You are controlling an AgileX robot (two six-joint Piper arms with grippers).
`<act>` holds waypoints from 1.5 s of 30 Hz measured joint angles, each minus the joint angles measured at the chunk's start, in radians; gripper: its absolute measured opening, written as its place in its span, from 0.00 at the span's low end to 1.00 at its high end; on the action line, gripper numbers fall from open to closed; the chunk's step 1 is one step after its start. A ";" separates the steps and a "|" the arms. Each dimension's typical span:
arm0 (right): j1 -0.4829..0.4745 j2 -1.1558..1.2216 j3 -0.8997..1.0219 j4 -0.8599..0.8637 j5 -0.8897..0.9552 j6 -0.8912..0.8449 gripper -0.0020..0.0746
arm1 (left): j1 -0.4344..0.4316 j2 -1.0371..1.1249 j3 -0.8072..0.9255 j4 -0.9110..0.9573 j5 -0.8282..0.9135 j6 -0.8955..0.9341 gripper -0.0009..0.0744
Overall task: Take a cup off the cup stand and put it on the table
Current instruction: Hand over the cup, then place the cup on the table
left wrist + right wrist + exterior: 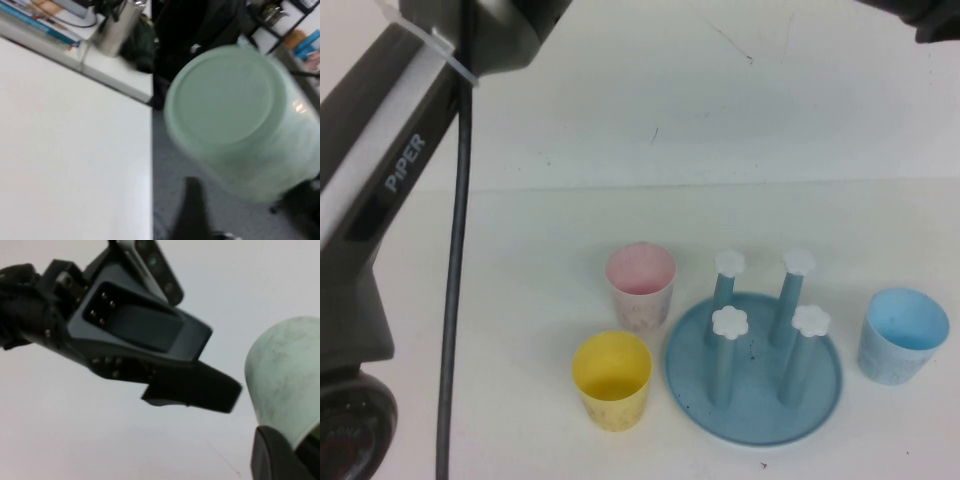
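The mint-green cup [230,115] is held up in the air, out of the high view. In the left wrist view its flat bottom faces the camera. My left gripper [247,186] is open, with one finger [191,200] clear of the cup and the other side dark at the cup's edge. In the right wrist view the cup [285,375] sits against my right gripper [300,452], which is shut on it; one finger [277,457] shows and the other is hidden. The blue cup stand [754,368] stands on the table [500,300] with all four pegs bare.
A pink cup [640,285] and a yellow cup [612,380] stand left of the stand, and a light blue cup [902,335] stands to its right. The left arm [380,200] rises along the left side. The left wrist view shows the table's edge [151,150] with floor beyond.
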 joint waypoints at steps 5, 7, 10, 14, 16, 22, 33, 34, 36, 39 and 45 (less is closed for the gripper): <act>0.000 0.007 0.000 -0.051 -0.024 -0.014 0.05 | 0.002 0.000 0.000 0.142 0.002 -0.047 0.24; 0.000 0.026 0.000 -0.088 -0.022 -0.003 0.05 | 0.004 0.000 0.000 0.228 0.002 -0.077 0.11; 0.000 0.078 -0.009 -0.173 0.001 0.046 0.05 | 0.004 -0.005 0.000 0.379 0.006 -0.106 0.04; 0.000 0.165 -0.068 -0.414 0.084 0.151 0.05 | -0.013 -0.025 0.000 0.622 0.008 -0.158 0.02; 0.000 0.218 -0.123 -0.543 0.155 0.210 0.05 | -0.033 -0.045 0.002 0.752 0.012 -0.189 0.02; 0.000 0.450 -0.364 -0.914 0.408 0.420 0.05 | -0.105 -0.144 0.122 0.969 0.014 -0.216 0.01; 0.000 0.905 -0.747 -1.159 0.623 0.571 0.05 | -0.158 -0.346 0.580 1.039 0.014 -0.216 0.01; 0.000 0.940 -0.763 -1.173 0.627 0.575 0.05 | -0.158 -0.368 0.622 1.042 0.012 -0.216 0.01; 0.000 0.995 -0.777 -1.203 0.625 0.580 0.05 | -0.158 -0.416 0.694 1.043 0.009 -0.221 0.01; 0.002 1.067 -0.780 -1.250 0.603 0.600 0.05 | -0.158 -0.485 0.803 1.043 0.005 -0.224 0.01; 0.022 1.191 -0.780 -1.314 0.529 0.619 0.05 | -0.158 -0.617 0.949 1.067 0.005 -0.247 0.01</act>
